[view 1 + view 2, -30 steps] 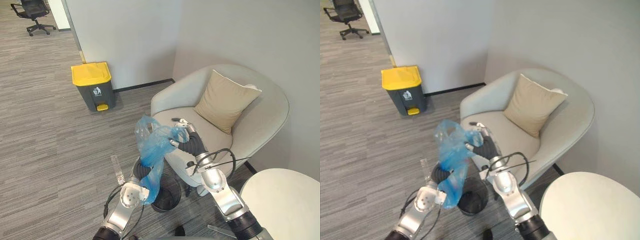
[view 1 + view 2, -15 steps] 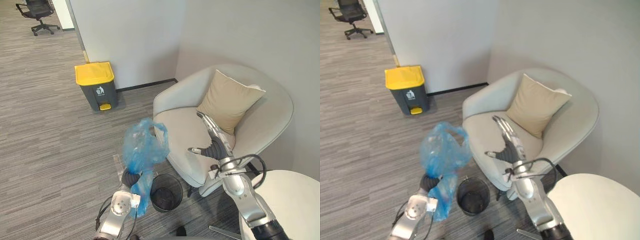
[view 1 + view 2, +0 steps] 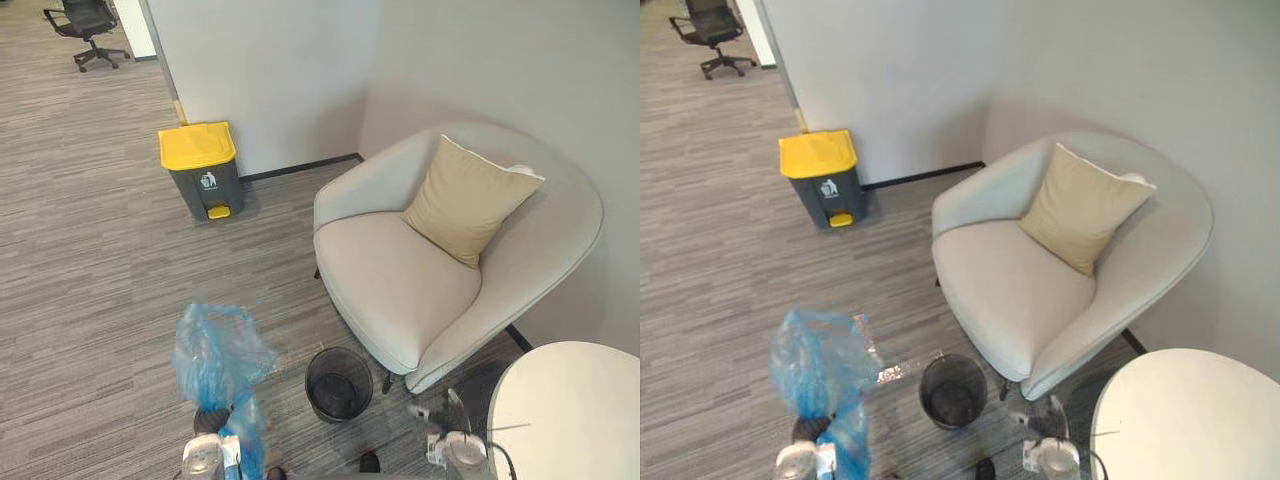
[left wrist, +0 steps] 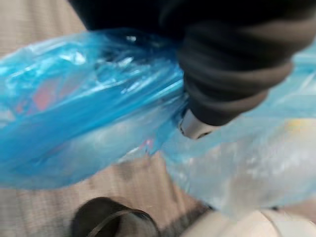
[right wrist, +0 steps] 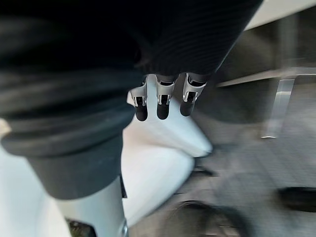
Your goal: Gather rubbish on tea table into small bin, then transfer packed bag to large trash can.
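Observation:
A blue plastic bag (image 3: 213,357) with rubbish in it hangs above the carpet, left of the small black bin (image 3: 338,383). My left hand (image 3: 209,421) grips the bag from below at its gathered neck. In the left wrist view the blue plastic bag (image 4: 94,118) bunches tightly against my left hand (image 4: 232,64). My right hand (image 5: 159,98) hangs low beside the armchair, fingers relaxed and holding nothing; it appears as a blur (image 3: 436,410) near the tea table. The large grey trash can (image 3: 203,170) with a yellow lid stands by the wall at the back left.
A pale armchair (image 3: 400,280) with a beige cushion (image 3: 470,200) fills the corner on the right. The round white tea table (image 3: 575,410) sits at the lower right. An office chair (image 3: 90,20) stands far off on the grey carpet.
My right hand let go of the bag and dropped to the lower right. My left hand came down and to the left with the bag. The camera has shifted too.

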Controlling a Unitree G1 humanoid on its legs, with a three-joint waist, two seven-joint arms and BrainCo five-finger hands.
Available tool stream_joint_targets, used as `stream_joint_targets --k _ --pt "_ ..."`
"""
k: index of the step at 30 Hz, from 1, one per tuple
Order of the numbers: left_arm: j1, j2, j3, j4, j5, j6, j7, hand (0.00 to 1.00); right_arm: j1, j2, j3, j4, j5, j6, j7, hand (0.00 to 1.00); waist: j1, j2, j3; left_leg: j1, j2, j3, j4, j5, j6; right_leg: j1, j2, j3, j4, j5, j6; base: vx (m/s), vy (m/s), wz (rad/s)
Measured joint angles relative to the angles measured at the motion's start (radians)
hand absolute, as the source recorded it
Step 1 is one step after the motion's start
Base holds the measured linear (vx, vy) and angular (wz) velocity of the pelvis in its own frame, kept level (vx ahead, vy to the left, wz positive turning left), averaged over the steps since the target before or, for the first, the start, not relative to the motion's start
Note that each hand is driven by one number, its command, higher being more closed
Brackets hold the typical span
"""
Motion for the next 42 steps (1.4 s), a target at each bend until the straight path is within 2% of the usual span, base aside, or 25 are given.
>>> stream_joint_targets --k 4,8,18,21,24,27,28,29,30,31,32,34,35,36,37,39,41,42 --pt "0.001 0.000 0.025 0.091 -0.002 0.019 0.000 1.00 -0.013 0.000 -0.044 0.097 0.070 0.019 0.004 0.00 0.003 0.003 0.002 0.001 -0.004 -0.003 0.000 -0.005 -0.005 0.004 -0.005 -0.003 0.001 -0.004 0.001 -0.01 -0.004 0.03" --pt "0.001 -0.003 0.025 0.118 0.001 0.019 -0.001 1.00 -0.017 -0.004 -0.054 0.102 0.073 0.020 0.004 0.00 0.003 0.012 0.009 0.017 -0.010 -0.007 -0.001 -0.010 0.001 0.021 -0.012 -0.006 0.001 -0.011 0.006 -0.02 0.002 0.04" --pt "-0.004 -0.009 0.034 0.152 0.010 0.018 -0.002 1.00 -0.075 -0.008 -0.074 0.151 0.076 0.021 0.001 0.00 0.010 0.014 0.011 0.037 -0.013 0.020 0.000 -0.026 0.005 0.028 -0.012 0.023 0.005 -0.016 0.009 0.01 -0.002 -0.07" --pt "-0.020 -0.015 0.034 0.153 0.011 0.018 -0.002 1.00 -0.084 -0.010 -0.075 0.154 0.068 0.022 -0.004 0.00 0.011 0.015 0.024 0.035 -0.016 0.040 0.000 -0.026 0.009 0.015 -0.012 0.045 0.006 -0.009 0.011 0.01 0.004 -0.24" --pt "-0.042 -0.023 0.035 0.153 0.010 0.017 -0.002 1.00 -0.126 -0.006 -0.071 0.149 0.067 0.022 -0.006 0.00 0.023 0.008 0.065 0.020 -0.017 0.092 0.027 -0.041 0.018 -0.028 -0.011 0.094 0.046 -0.001 0.013 -0.03 0.020 -0.50" --pt "-0.078 -0.044 0.054 0.149 0.009 0.015 -0.001 1.00 -0.142 -0.001 -0.029 0.095 0.062 0.022 -0.010 0.00 0.025 0.003 0.098 -0.031 -0.003 0.140 0.140 -0.097 0.035 -0.071 -0.011 0.114 0.078 0.036 0.004 -0.07 0.017 -0.50" --pt "-0.085 -0.054 0.056 0.137 0.009 0.015 -0.001 1.00 -0.137 0.001 -0.014 0.071 0.056 0.022 -0.013 0.00 0.027 0.008 0.102 -0.059 0.013 0.157 0.197 -0.123 0.045 -0.096 -0.002 0.105 0.098 0.065 -0.002 -0.13 0.035 -0.60" --pt "-0.089 -0.070 0.066 0.117 0.009 0.014 -0.001 1.00 -0.152 0.002 -0.004 0.050 0.039 0.021 -0.017 0.00 0.042 0.026 0.108 -0.083 0.047 0.171 0.235 -0.134 0.063 -0.116 0.015 0.101 0.092 0.123 0.007 -0.22 0.050 -0.67" --pt "-0.105 -0.092 0.084 0.102 0.009 0.006 0.000 1.00 -0.158 0.007 -0.002 0.028 0.028 0.021 -0.023 0.00 0.048 0.046 0.128 -0.098 0.070 0.182 0.256 -0.141 0.071 -0.172 0.013 0.058 0.327 -0.020 -0.014 -0.20 0.044 -0.37" --pt "-0.108 -0.094 0.082 0.097 0.009 0.003 0.000 1.00 -0.153 0.009 0.000 0.028 0.027 0.022 -0.026 0.00 0.048 0.046 0.128 -0.102 0.069 0.176 0.266 -0.141 0.073 -0.196 0.003 0.048 0.469 -0.093 -0.021 -0.13 0.005 0.24" --pt "-0.101 -0.097 0.081 0.073 0.008 0.000 0.001 1.00 -0.141 0.026 0.001 0.029 0.027 0.022 -0.028 0.00 0.048 0.037 0.131 -0.107 0.056 0.145 0.299 -0.144 0.078 -0.200 -0.023 0.055 0.730 -0.210 -0.001 -0.03 -0.026 0.54" --pt "-0.091 -0.091 0.081 0.053 0.002 -0.001 0.001 1.00 -0.138 0.051 0.003 0.029 0.027 0.022 -0.028 0.00 0.052 0.005 0.126 -0.134 0.036 0.122 0.343 -0.144 0.078 -0.155 -0.046 0.075 0.847 -0.267 0.030 -0.07 -0.069 0.55" --pt "-0.086 -0.088 0.081 0.041 0.001 -0.001 0.001 1.00 -0.141 0.062 0.005 0.028 0.027 0.021 -0.028 0.00 0.060 -0.006 0.118 -0.161 0.033 0.117 0.370 -0.144 0.078 -0.130 -0.047 0.088 0.859 -0.291 0.038 -0.15 -0.126 0.45" --pt "-0.085 -0.088 0.081 0.027 0.001 -0.001 0.002 1.00 -0.142 0.070 0.005 0.028 0.028 0.021 -0.028 0.00 0.071 -0.012 0.115 -0.201 0.036 0.102 0.405 -0.144 0.078 -0.086 -0.045 0.094 0.813 -0.333 0.028 -0.18 -0.165 0.35" --pt "-0.090 -0.096 0.080 0.019 0.001 -0.001 0.002 1.00 -0.157 0.070 0.004 0.028 0.029 0.021 -0.030 0.00 0.078 -0.013 0.114 -0.241 0.050 0.091 0.438 -0.141 0.075 -0.039 -0.031 0.085 0.707 -0.388 0.015 -0.26 -0.216 0.26" --pt "-0.098 -0.109 0.064 0.017 -0.001 0.000 0.003 1.00 -0.177 0.072 0.005 0.026 0.031 0.019 -0.038 0.00 0.091 0.006 0.121 -0.290 0.066 0.076 0.440 -0.107 0.054 0.022 -0.002 0.041 0.512 -0.436 -0.034 -0.28 -0.201 0.16" --pt "-0.100 -0.127 0.041 0.022 -0.003 0.001 0.003 1.00 -0.182 0.060 0.006 0.025 0.031 0.019 -0.045 0.00 0.085 0.062 0.125 -0.325 0.095 0.025 0.398 -0.049 0.027 0.036 0.043 -0.009 0.413 -0.410 -0.051 -0.37 -0.215 0.47" --pt "-0.097 -0.142 0.040 0.021 -0.004 0.000 0.003 1.00 -0.164 0.061 0.005 0.026 0.032 0.024 -0.047 0.00 0.075 0.075 0.128 -0.314 0.100 0.015 0.337 -0.013 0.020 0.037 0.058 -0.040 0.403 -0.393 -0.065 -0.41 -0.213 0.74"
